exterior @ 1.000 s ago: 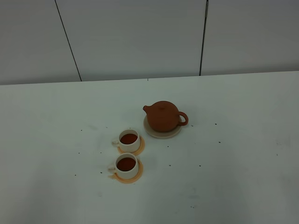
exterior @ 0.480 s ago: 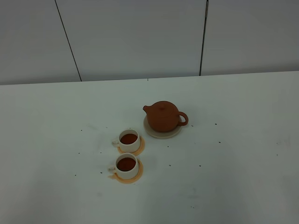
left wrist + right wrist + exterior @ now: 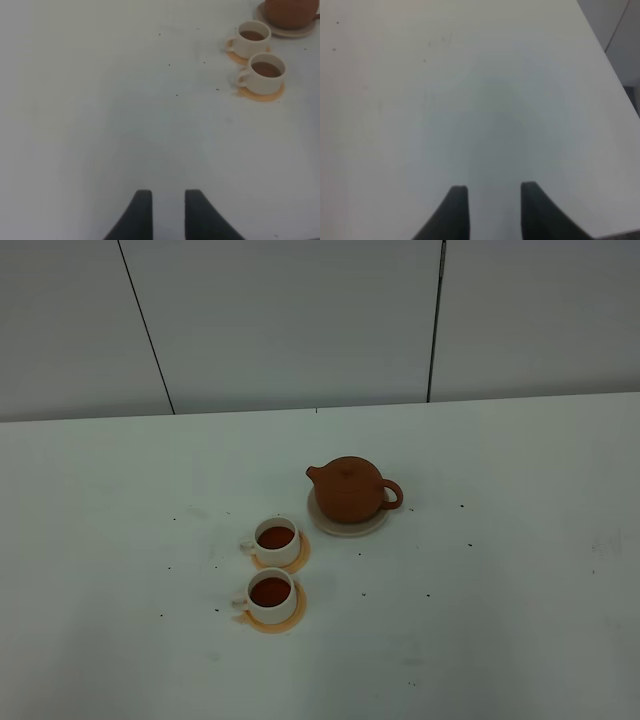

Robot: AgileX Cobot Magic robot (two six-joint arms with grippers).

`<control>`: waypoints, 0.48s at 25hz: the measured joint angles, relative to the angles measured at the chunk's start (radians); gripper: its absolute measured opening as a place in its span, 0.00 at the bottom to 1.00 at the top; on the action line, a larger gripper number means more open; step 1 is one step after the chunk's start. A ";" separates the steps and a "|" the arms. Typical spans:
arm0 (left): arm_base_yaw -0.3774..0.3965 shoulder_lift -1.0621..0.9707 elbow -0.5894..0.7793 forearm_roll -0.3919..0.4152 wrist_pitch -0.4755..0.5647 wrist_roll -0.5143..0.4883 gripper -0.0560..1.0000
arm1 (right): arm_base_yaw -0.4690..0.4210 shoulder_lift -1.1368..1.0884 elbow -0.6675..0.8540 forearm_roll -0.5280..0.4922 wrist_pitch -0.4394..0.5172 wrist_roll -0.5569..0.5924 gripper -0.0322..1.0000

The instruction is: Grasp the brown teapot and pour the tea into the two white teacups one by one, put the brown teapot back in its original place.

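The brown teapot (image 3: pixel 348 488) sits upright on its original place, the cream trivet disc (image 3: pixel 345 531), spout pointing left. In front of it to the left stand the two white teacups, one farther (image 3: pixel 276 539) and one nearer (image 3: pixel 271 593), both holding dark tea. Neither arm shows in the high view. The left wrist view has my left gripper (image 3: pixel 168 197) open over bare table, far from the teapot (image 3: pixel 290 12), the trivet (image 3: pixel 280 31) and both teacups (image 3: pixel 253 37) (image 3: pixel 267 71). My right gripper (image 3: pixel 493 192) is open over bare table, nothing between its fingers.
Each cup rests on a small orange coaster (image 3: pixel 299 559) (image 3: pixel 291 622). Tiny dark specks dot the white table (image 3: pixel 500 620). A grey panelled wall (image 3: pixel 300 320) rises behind the table's far edge. The table's edge (image 3: pixel 610 65) shows in the right wrist view.
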 joint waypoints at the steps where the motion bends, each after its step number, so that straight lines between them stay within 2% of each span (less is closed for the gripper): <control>1: 0.000 0.000 0.000 0.000 0.000 0.000 0.27 | 0.000 0.000 0.000 0.015 -0.008 0.009 0.27; 6: 0.000 0.000 0.000 0.000 0.000 0.000 0.27 | 0.000 0.000 0.022 0.050 -0.074 0.026 0.27; 12: 0.000 0.000 0.000 0.000 0.000 0.000 0.27 | 0.000 0.000 0.026 0.016 -0.089 0.073 0.27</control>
